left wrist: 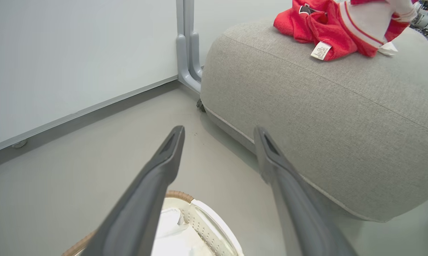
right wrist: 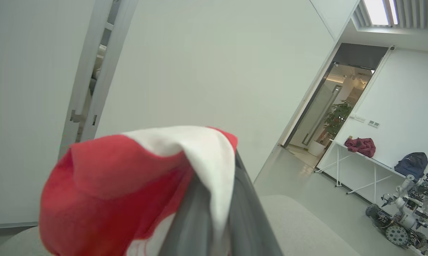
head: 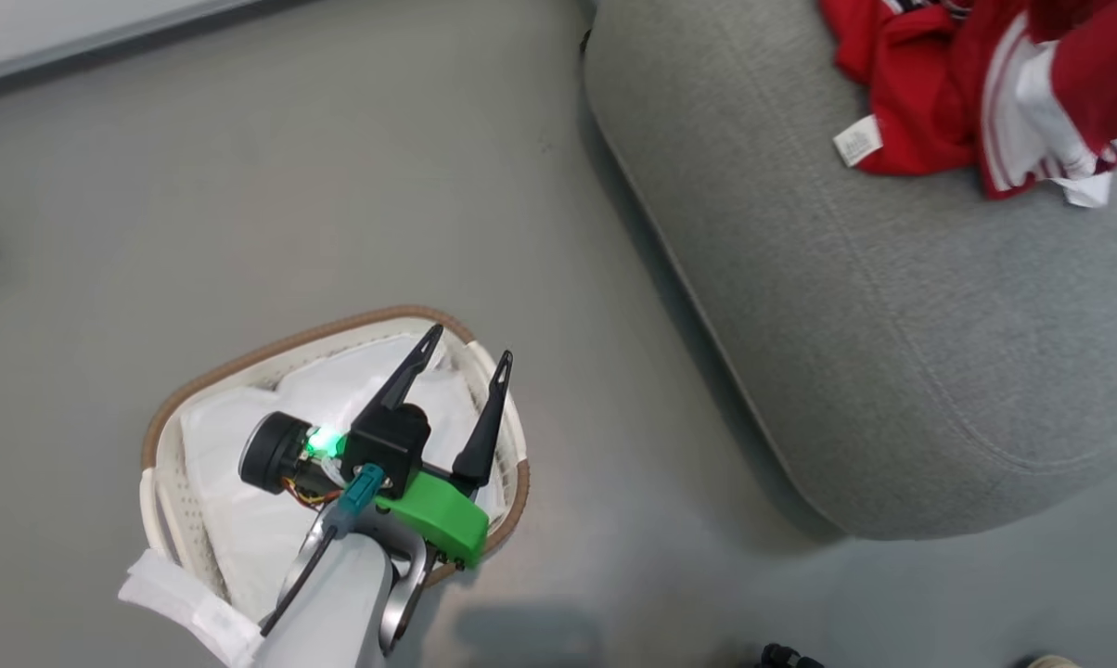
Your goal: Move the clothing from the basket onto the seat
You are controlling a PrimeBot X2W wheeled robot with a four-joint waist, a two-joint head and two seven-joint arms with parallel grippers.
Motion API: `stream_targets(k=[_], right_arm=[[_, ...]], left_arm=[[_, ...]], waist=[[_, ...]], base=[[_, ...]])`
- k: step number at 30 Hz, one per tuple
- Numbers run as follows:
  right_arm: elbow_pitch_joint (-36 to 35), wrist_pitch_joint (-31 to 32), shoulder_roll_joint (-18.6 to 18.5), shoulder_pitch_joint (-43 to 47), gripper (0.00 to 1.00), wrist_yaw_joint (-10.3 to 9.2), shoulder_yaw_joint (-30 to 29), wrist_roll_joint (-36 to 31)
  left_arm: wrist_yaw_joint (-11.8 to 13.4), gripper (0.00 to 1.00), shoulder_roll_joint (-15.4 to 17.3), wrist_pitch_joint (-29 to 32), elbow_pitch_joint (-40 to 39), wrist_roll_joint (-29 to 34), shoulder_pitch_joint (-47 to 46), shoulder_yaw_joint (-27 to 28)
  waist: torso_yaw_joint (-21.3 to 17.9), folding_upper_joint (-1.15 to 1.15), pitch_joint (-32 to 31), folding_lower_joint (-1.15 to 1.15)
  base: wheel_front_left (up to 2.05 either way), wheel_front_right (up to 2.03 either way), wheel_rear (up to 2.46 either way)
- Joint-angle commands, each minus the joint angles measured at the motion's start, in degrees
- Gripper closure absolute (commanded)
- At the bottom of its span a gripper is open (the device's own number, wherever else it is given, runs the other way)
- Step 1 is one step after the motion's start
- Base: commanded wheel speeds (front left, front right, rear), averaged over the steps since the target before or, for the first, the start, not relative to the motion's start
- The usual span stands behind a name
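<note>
Clothing (head: 930, 102), red and white, heaped on the grey seat (head: 892, 306).
Right wrist view adds the right gripper (right wrist: 221, 199) clenched on a fold of it; head view adds the left gripper (head: 470, 342), fingers spread and empty, above the white basket (head: 271, 353).

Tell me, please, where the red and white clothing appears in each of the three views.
Head view: clothing at the top right, on the grey seat.
Left wrist view: top right, on the seat's crown.
Right wrist view: lower left of centre, gripped in the shut right end effector.
Shared landmark: the grey seat, at the bottom of the right wrist view.
</note>
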Motion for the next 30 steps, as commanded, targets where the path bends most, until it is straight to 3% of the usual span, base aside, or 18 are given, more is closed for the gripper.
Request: stream_targets(k=[1,9,10,11,12,21,30], right_arm=[[1.3,0.0,-1.1,-1.2,1.0,-0.1,-2.1,-0.6],[8.7,0.0,0.3,4.0,1.0,-0.09,-13.6,-3.8],[9.5,0.0,0.7,4.8,0.72,-0.09,-15.4,-4.1],[10.1,0.0,1.2,5.5,0.6,-0.09,-17.0,-4.4],[11.2,0.0,2.3,6.6,0.0,-0.09,-18.8,-4.7],[7.1,0.0,9.7,16.9,0.0,-0.09,-25.1,-6.5],[-1.0,0.0,13.9,29.3,0.0,-0.09,-21.6,-4.8]], left_arm=[[-0.2,0.0,0.4,0.0,0.0,0.5,-1.5,-0.1],[-0.2,0.0,0.4,0.0,0.1,0.5,-3.0,-0.1],[-0.2,0.0,0.3,0.0,0.1,0.2,-3.1,-0.3],[-0.2,0.0,0.4,0.0,0.3,-0.1,-3.0,-0.3],[-0.2,0.0,0.5,0.0,0.4,-0.3,-3.1,-0.1],[-0.2,0.0,0.6,0.0,1.9,-0.9,-2.4,1.1],[-0.2,0.0,0.0,0.0,3.0,-1.6,-0.3,3.6]], waist=[[4.5,-0.01,4.4,0.0],[8.1,-0.01,8.1,0.0],[8.3,-0.01,8.4,0.0],[8.4,-0.01,8.6,0.0],[8.5,-0.01,8.7,0.0],[7.5,-0.01,7.2,0.0],[7.3,-0.01,2.3,0.0]], base=[[0.0,0.0,0.0],[0.0,0.0,0.0],[0.0,0.0,0.0],[0.0,0.0,0.0],[0.0,0.0,0.0],[0.0,0.0,0.0],[0.0,0.0,0.0]])
